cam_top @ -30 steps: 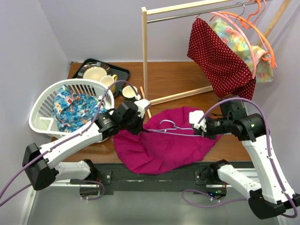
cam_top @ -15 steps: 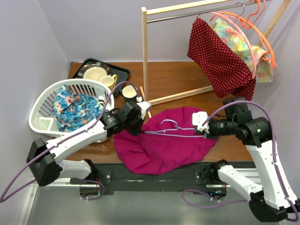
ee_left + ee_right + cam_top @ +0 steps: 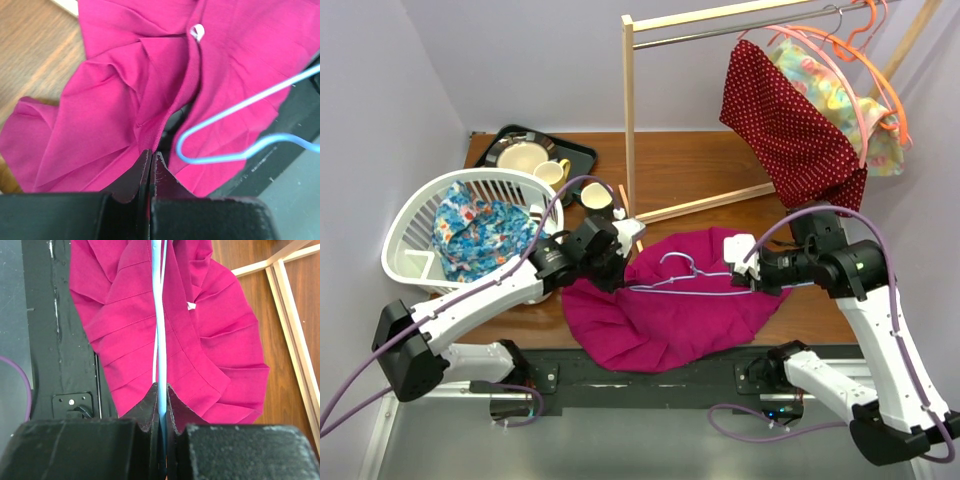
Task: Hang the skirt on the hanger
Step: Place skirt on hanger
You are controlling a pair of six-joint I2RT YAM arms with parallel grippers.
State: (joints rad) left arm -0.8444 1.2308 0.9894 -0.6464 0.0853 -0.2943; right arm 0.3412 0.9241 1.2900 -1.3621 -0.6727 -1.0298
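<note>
The left pincer (image 3: 151, 156) was seen closed on a small fold at the edge of the magenta skirt (image 3: 665, 325). The right pincer (image 3: 161, 390) was clamped on the right end of the thin blue wire hanger (image 3: 692, 281). The hanger was held in the air above the skirt, its left end near the left pincer but apart from it. The skirt was spread at the near edge of the worktop (image 3: 700, 165), partly overhanging it.

Several risks were judged likely. Only a narrow pinch of cloth was held, so it could be pulled free under tension. The wire could twist between the right jaws because it is so slim. If only one layer of fabric were raised, the hanger end could be slid over the cloth rather than into the opening. The overhanging part could be dragged off the edge.

The left arm was stretched low and diagonally towards the centre, past the white basket (image 3: 470, 178). The right arm was folded at a raised elbow, its forearm directed leftwards.
</note>
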